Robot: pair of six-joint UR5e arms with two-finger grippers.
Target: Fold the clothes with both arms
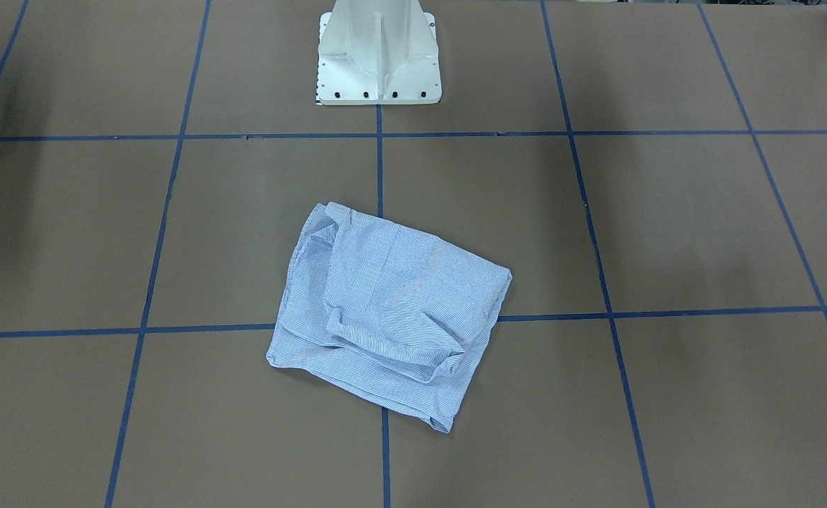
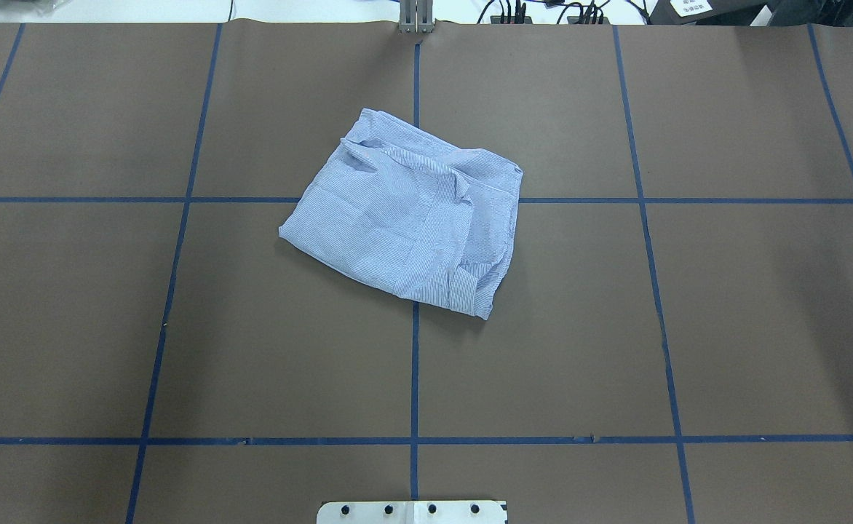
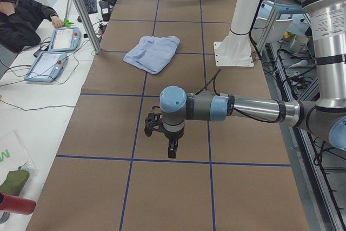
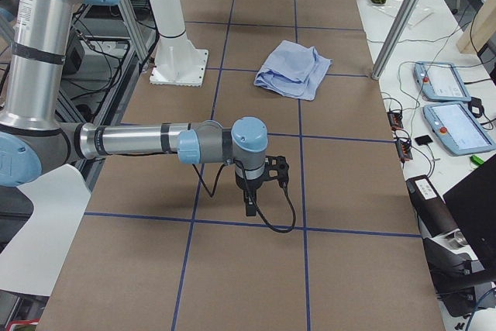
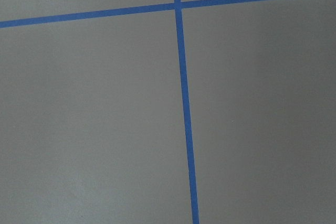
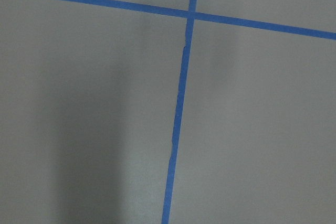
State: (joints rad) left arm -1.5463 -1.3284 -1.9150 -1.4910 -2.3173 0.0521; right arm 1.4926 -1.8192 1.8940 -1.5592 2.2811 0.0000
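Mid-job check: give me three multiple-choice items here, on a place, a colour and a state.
1. Where does the light blue and white striped shirt lie?
A. Over a crossing of grid lines, ahead of the white pedestal base.
B. At a table corner.
C. Hanging off the edge.
2. The grid tape on the brown table cover is:
A. red.
B. blue.
C. yellow.
3. The shirt is:
A. spread flat, sleeves out.
B. folded into a compact bundle.
C. lifted by a gripper.
Answers: A, the overhead view shows it covering the crossing; B, every line is blue; B, layered folds rest on the cover, nothing touching them.
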